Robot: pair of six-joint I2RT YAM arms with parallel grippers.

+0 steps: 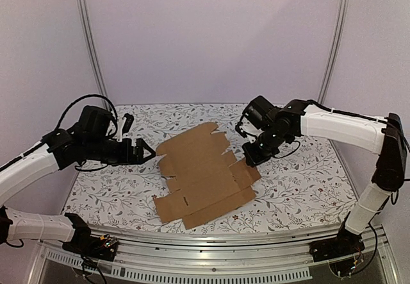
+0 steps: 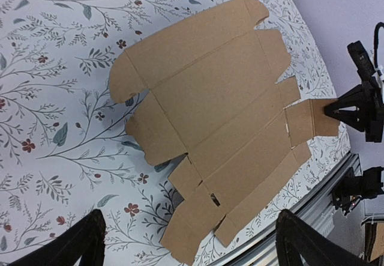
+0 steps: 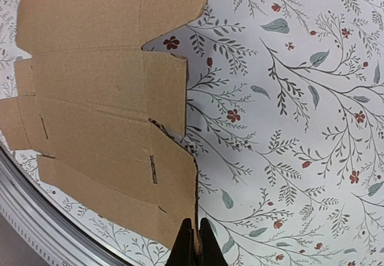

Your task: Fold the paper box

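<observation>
The paper box (image 1: 202, 175) is a flat brown die-cut cardboard sheet with flaps and slits, lying in the middle of the floral table. It also shows in the left wrist view (image 2: 216, 122) and the right wrist view (image 3: 102, 110). My right gripper (image 1: 254, 158) is shut on the edge of the sheet's right side flap (image 3: 180, 182), which is lifted a little; its tips meet low in the right wrist view (image 3: 196, 242). My left gripper (image 1: 145, 149) is open and empty, hovering just left of the sheet; its fingers (image 2: 72, 242) frame the sheet's near corner.
The floral tablecloth (image 1: 301, 188) covers the table. A metal rail (image 1: 211, 239) runs along the near edge, close to the sheet's front corner. White walls and two upright posts (image 1: 90, 40) stand behind the table.
</observation>
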